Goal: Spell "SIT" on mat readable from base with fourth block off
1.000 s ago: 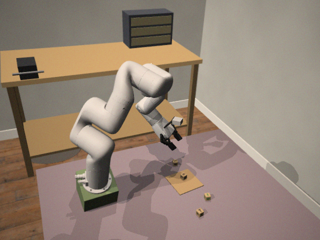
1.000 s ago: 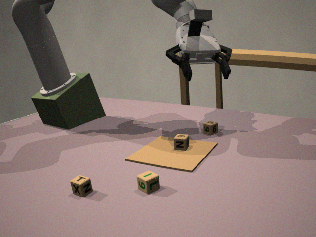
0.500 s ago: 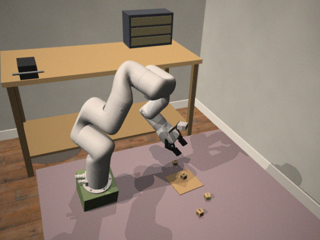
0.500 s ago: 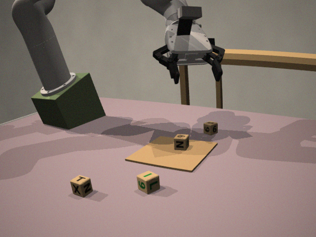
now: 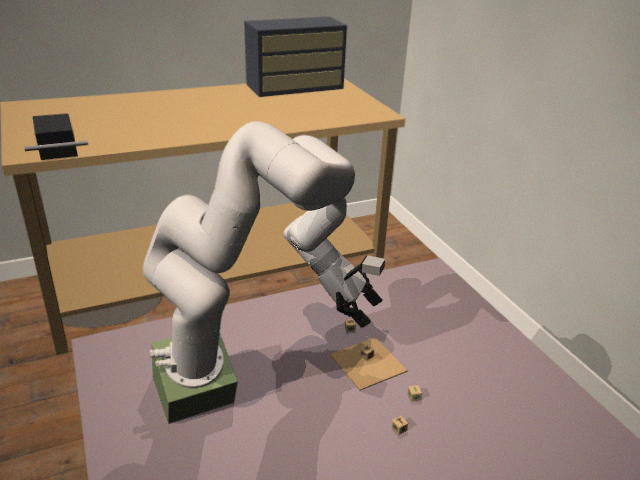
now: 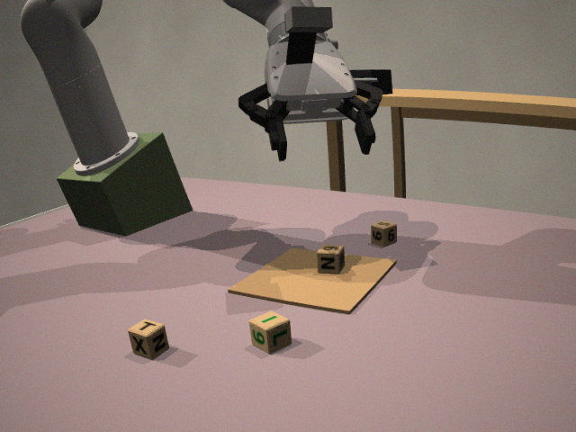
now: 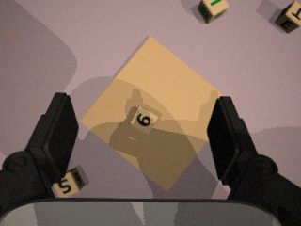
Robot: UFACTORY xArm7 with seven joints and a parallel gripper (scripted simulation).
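My gripper (image 5: pixel 368 308) (image 6: pixel 323 152) (image 7: pixel 143 111) is open and empty, and hangs above the tan mat (image 5: pixel 379 374) (image 6: pixel 297 288) (image 7: pixel 160 71). One block (image 5: pixel 367 352) (image 6: pixel 330 258) (image 7: pixel 145 119) lies on the mat with a 6 on top and an N on one side. The S block (image 5: pixel 351 324) (image 6: pixel 383 232) (image 7: pixel 71 183) lies off the mat near its far corner, partly hidden by my left finger in the wrist view. The block with a green I (image 5: pixel 414 392) (image 6: pixel 269 331) (image 7: pixel 213 8) and the T block (image 5: pixel 399 424) (image 6: pixel 148 338) (image 7: pixel 288 18) lie off the mat on the purple floor covering.
The arm's green base (image 5: pixel 196 387) (image 6: pixel 125 185) stands left of the mat. A wooden table (image 5: pixel 206 118) (image 6: pixel 464 100) with a drawer unit (image 5: pixel 294 54) and a black box (image 5: pixel 53 135) stands behind. A wall (image 5: pixel 516 155) runs along the right.
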